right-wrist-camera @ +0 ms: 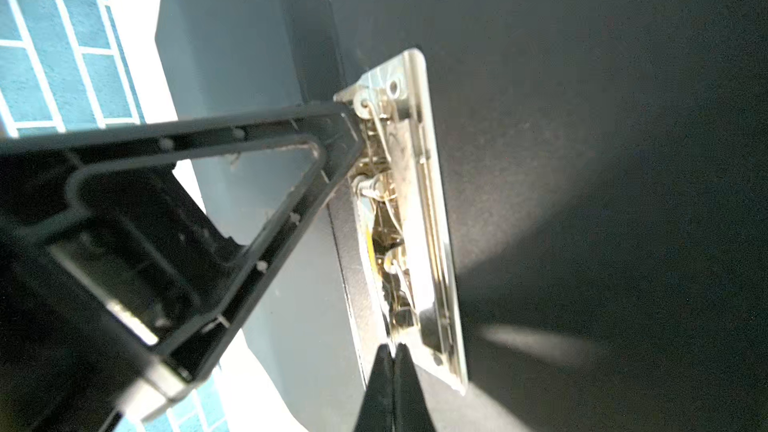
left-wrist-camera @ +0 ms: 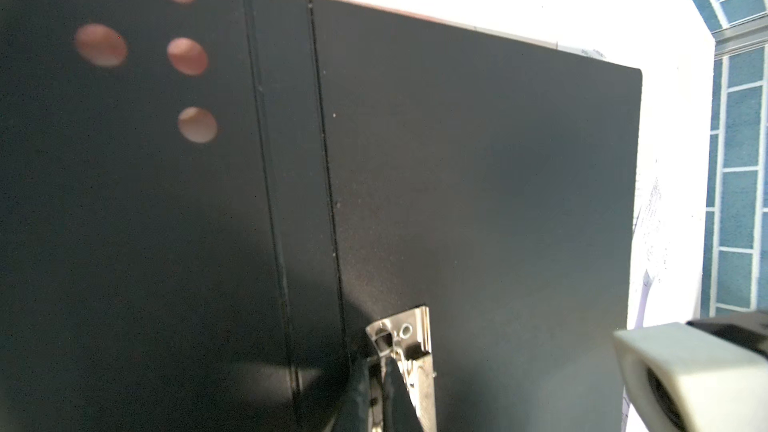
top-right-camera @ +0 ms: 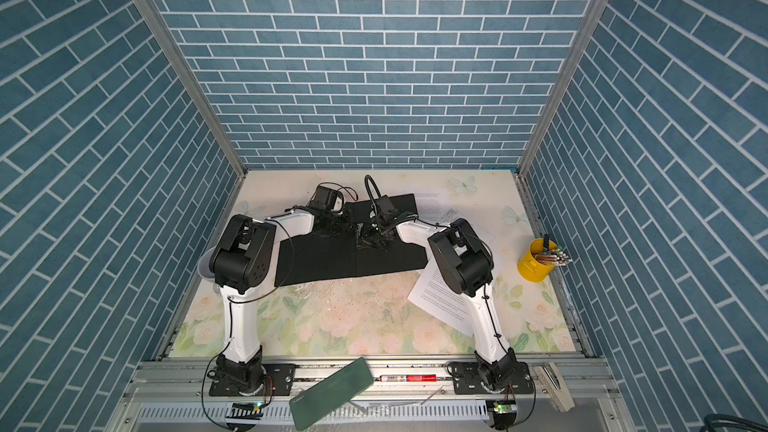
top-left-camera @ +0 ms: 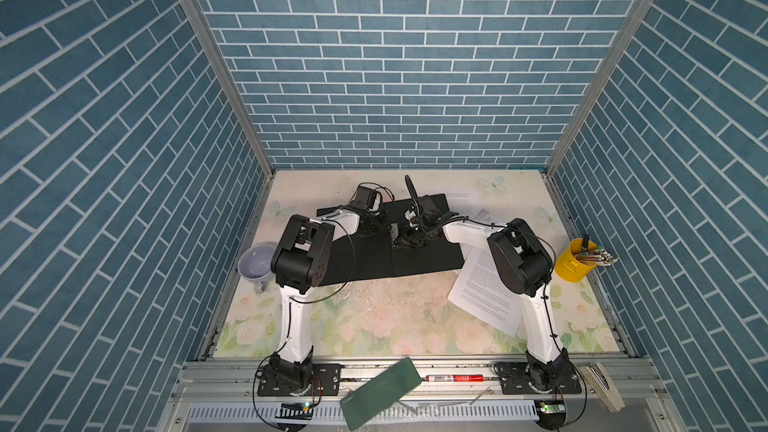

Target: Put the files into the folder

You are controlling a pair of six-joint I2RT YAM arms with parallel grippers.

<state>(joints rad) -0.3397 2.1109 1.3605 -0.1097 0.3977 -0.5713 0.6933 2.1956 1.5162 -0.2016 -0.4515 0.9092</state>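
Both arms fold inward, grippers meeting in the middle

The left arm (top-left-camera: 303,257) and right arm (top-left-camera: 519,261) rise from their bases, bend at the elbows and angle their forearms toward each other; both wrists pitch downward; the left gripper (left-wrist-camera: 380,371) has its jaws drawn close together; the right gripper (right-wrist-camera: 392,353) is pressed fully closed, near the left's tip.

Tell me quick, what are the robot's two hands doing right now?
Left hand: closed, tips at one end of the metal clip in the folder; a grip cannot be told.
Right hand: closed, holding nothing, tips by the clip's other end.
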